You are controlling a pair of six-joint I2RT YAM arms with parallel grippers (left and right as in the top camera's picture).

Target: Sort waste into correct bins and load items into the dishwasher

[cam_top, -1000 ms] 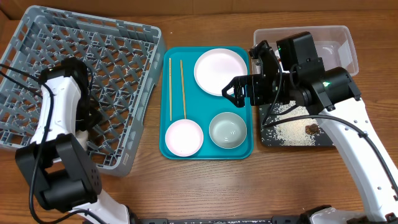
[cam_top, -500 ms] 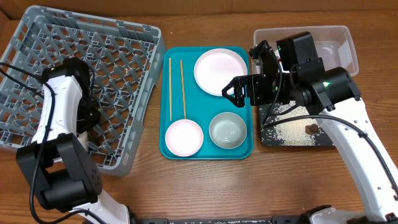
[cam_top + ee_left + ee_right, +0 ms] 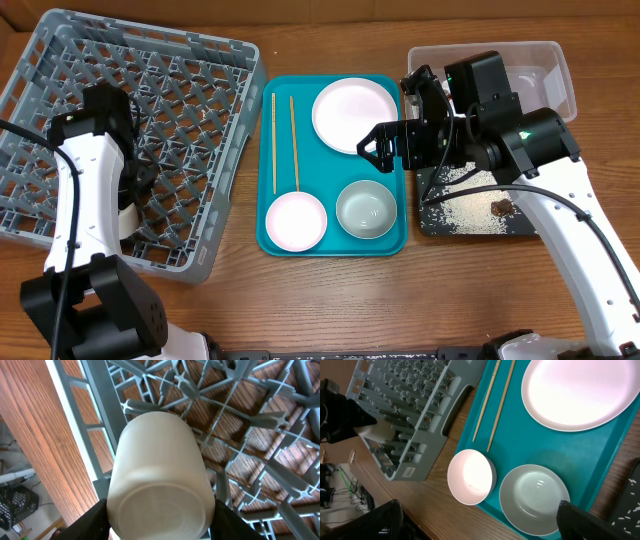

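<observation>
My left gripper [image 3: 157, 526] is shut on a white cup [image 3: 157, 470], with a black finger on each side of its base. The cup [image 3: 127, 220] hangs bottom-up over the grey dishwasher rack [image 3: 170, 90] near the middle of its front edge. My right gripper [image 3: 372, 146] hovers open over the teal tray [image 3: 320, 165], with nothing between its fingers. On the tray lie the pale plate [image 3: 354, 115], two chopsticks [image 3: 284, 140], the pink bowl [image 3: 296, 221] and the grey-green bowl [image 3: 367, 209]. The clear bin [image 3: 545, 75] stands at the back right, partly behind the right arm. Food waste shows on a black tray.
A black tray [image 3: 455, 215] strewn with white grains and a brown lump [image 3: 500, 207] lies under the right arm, in front of the bin. Bare wooden table runs along the front edge. The rack's lattice floor [image 3: 240, 415] lies close below the cup.
The left arm has risen a little, and the white cup now shows beside it. The right arm has not moved.
</observation>
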